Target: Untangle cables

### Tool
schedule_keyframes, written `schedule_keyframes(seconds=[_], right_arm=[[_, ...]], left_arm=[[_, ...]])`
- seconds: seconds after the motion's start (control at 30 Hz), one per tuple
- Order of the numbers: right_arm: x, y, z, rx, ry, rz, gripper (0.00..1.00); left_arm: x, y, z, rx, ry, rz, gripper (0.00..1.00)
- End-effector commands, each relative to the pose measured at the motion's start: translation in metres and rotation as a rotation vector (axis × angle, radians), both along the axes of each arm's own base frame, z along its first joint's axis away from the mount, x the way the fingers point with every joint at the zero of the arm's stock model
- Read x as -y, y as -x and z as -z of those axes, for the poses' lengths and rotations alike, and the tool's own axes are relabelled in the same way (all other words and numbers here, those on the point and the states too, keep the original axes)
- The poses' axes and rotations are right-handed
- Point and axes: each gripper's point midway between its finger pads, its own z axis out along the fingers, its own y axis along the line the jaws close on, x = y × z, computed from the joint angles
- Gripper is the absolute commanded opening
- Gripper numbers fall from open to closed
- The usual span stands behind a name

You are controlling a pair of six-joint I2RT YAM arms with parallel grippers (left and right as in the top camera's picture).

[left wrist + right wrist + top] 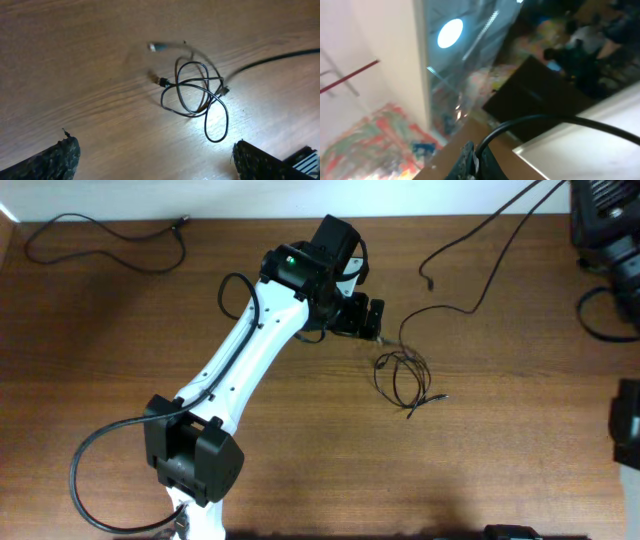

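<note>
Just beside left end effector, cables

Cables: black loops tangled, lying on wooden table | silvery tip: far-left of loops | left gripper: jaws spread wide, clear of cables

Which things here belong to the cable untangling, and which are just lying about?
Job:
knotted cables
loose cord, top left
left gripper, open, near the knot
right arm, right edge, holding up a cable

Lying about:
thick arm cable
</note>
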Motion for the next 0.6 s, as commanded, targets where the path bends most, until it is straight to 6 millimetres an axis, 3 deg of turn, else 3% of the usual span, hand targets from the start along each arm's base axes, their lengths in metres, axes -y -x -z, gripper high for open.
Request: schedule_keyframes(seconds=[0.0, 0.13, 0.23, 0.3, 0.43, 0.57], right_arm=[[-0.013, 0.03, -0.035, 0.091, 0.039, -0.082, 0.04], [-0.021, 0.04, -0.048, 0.129, 0.082, -0.13, 0.04], [-0.025, 0.028, -0.034, 0.076, 0.114, -0.146, 0.04], [-0.024, 0.012, -0.015, 0.011, 0.152, -0.128, 0.04], [-0.019, -0.025, 0.043, -0.193, 0.235, -0.066, 0.04], [-0.016, -0.044, 0.09, -0.333, 0.317, -0.046, 0.04]], left_arm=[[0.002, 0.001, 0.0, -0.002, 0.009, 0.021, 0.99], [0.003, 0.001, 0.0, -0.001, 0.009, 0.022, 0.99], [0.003, 0.002, 0.0, -0.001, 0.009, 0.023, 0.99], [0.003, 0.002, -0.001, -0.001, 0.01, 0.023, 0.99], [0.002, -0.004, -0.002, 0.014, 0.018, 0.014, 0.99], [-0.001, -0.006, -0.002, 0.012, 0.025, 0.006, 0.99]])
